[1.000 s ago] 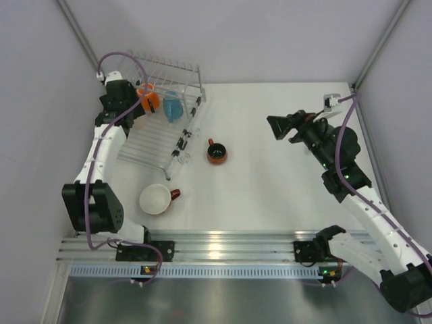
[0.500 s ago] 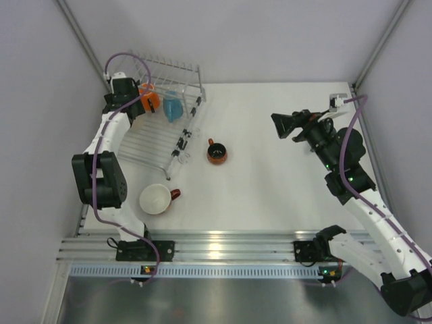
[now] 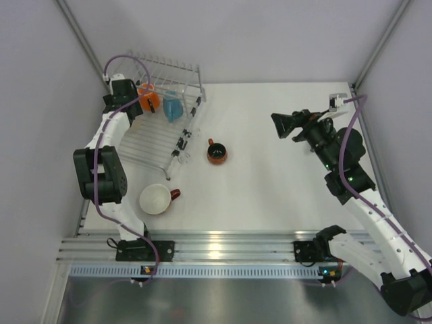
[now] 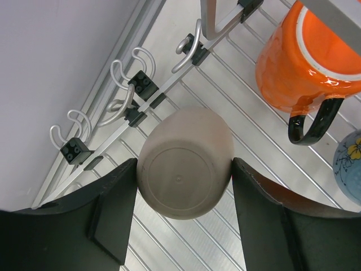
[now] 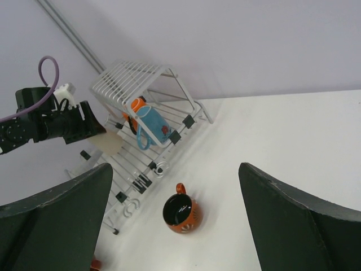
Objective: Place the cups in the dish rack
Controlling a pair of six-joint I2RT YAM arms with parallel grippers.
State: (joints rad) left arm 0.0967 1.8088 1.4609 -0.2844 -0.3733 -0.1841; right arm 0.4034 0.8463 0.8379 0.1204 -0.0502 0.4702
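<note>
Tumbler (image 4: 186,152): mouth hidden, pinched in left gripper (image 4: 184,169) over rack (image 3: 143,146).
Rack: held orange mug (image 3: 150,99), blue mug (image 3: 173,108).
Right gripper (image 3: 282,126): spread wide.

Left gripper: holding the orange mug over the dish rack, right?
No. The left gripper holds the beige tumbler over the dish rack, as the left wrist view shows. The orange mug sits in the rack beside it, ungripped.

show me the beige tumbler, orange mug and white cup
beige tumbler (image 4: 183,169): left wrist view, on its round base
orange mug (image 4: 282,65): left wrist view, on its side wall
white cup (image 3: 154,200): top view, inside its bowl
</note>
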